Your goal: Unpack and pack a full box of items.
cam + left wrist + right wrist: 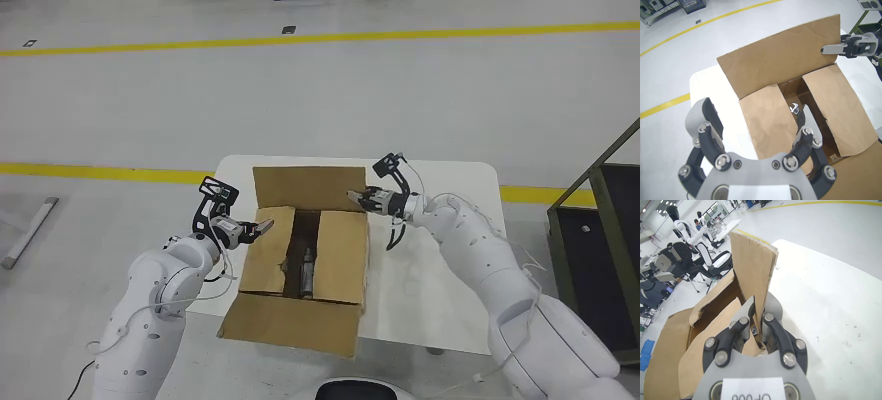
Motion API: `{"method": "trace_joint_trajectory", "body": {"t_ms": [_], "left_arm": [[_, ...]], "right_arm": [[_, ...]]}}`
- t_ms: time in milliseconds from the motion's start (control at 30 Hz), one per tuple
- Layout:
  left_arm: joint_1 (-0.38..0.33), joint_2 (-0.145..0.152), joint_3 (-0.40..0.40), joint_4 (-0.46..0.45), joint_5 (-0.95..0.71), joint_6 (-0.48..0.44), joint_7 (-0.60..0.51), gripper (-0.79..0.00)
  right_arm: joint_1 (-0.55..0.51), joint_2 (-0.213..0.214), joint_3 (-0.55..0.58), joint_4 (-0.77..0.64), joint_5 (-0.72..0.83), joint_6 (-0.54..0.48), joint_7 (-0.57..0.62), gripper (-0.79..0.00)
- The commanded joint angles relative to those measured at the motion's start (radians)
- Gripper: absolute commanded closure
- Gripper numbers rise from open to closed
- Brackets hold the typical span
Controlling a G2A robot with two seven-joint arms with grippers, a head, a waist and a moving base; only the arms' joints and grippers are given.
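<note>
1. Centrally, a brown cardboard box (340,285) (791,89) sits on the white tabletop (440,200) (702,79) (819,285) with its top open.
2. Its far flap (305,185) (780,56) (751,266) stands upright, while the near flap (290,325) lies folded out flat toward the robot.
3. The left side flap (268,250) (768,123) and the right side flap (342,245) (836,109) lean in over the opening, and a dark gap runs between them.
4. A metal wrench (305,268) (795,108) lies low inside the box and is seen through that gap. What else lies in the shadow around it cannot be told.
5. The right gripper (352,196) (822,50) (761,311) is at the far flap's right-hand corner. Its jaws are pressed together on the cardboard, pinching the flap's edge from both faces.
6. The left gripper (265,226) (755,105) is at the left side flap with its jaws spread wide.
7. One finger (712,117) of the left gripper is outside the box above the tabletop. The other finger (801,115) is above the flap's outer part, short of the gap. Nothing is held between them.
8. A yellow line (300,38) crosses the pale floor beyond the tabletop, and a dark metal frame (600,230) stands off to the robot's right.
</note>
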Motion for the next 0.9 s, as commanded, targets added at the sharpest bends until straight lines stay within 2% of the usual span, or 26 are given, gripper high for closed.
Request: {"method": "trace_joint_trajectory", "body": {"t_ms": [0,300,600,733,867], "left_arm": [[0.0,0.0,0.0,0.0,0.0,0.0,0.0,-0.785],[0.0,0.0,0.0,0.0,0.0,0.0,0.0,-0.785],[0.002,0.0,0.001,-0.002,-0.001,0.0,0.004,-0.785],[0.018,0.006,0.0,-0.031,-0.026,-0.085,0.017,-0.785],[0.027,0.016,-0.032,-0.039,-0.103,-0.187,-0.009,-0.785]], "right_arm": [[0.005,0.004,0.001,0.009,-0.014,0.0,-0.001,0.0],[0.031,0.048,0.028,0.069,-0.07,-0.008,-0.056,0.0],[0.039,0.094,0.06,0.05,-0.087,-0.042,-0.05,0.0],[0.033,0.1,0.067,0.035,-0.083,-0.041,-0.044,0.0],[0.033,0.1,0.067,0.035,-0.083,-0.041,-0.044,0.0]]}}
